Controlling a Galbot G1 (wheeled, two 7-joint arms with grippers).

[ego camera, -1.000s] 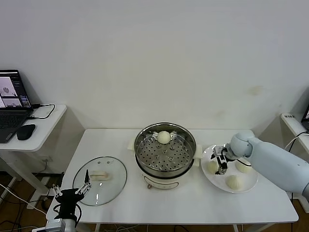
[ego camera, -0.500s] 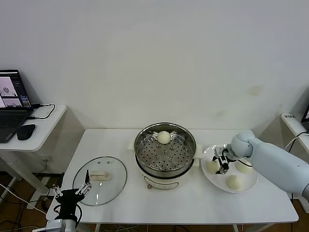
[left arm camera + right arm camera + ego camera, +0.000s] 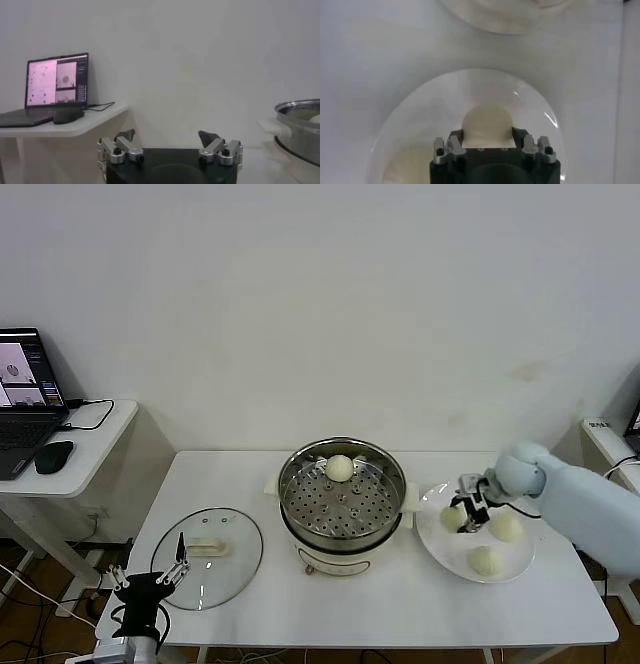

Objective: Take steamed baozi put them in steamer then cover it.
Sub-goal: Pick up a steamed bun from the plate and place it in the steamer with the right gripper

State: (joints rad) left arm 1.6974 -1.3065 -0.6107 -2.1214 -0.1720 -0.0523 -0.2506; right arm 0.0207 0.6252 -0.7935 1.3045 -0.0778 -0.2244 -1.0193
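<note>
cream-white dough sits between my right gripper (image 3: 466,515) fingers: i am clenched on one small round smooth steamed baozi (image 3: 455,516), the bun at the nine o'clock side of the flat white plate (image 3: 450,548). from my right wrist camera the bun (image 3: 487,125) fills the gap just ahead of my right gripper (image 3: 488,136), a fingertip pressed to each flank, with the plate's rim (image 3: 400,107) curving around it. two more cream-white buns lie on the same plate, one at three o'clock (image 3: 506,527) and one at six o'clock (image 3: 485,560). a fourth bun (image 3: 339,468) rests on the perforated tray at the twelve o'clock edge of the round shiny stainless-steel steamer (image 3: 342,502), which stands on its white base mid-table, just beside the plate. the round transparent glass cover (image 3: 207,556) with its white rectangular handle lies flat at the steamer's nine o'clock, well apart from it. my left gripper (image 3: 150,580) hangs spread wide and released at the cover's seven o'clock, off the white table (image 3: 400,609) corner.
</note>
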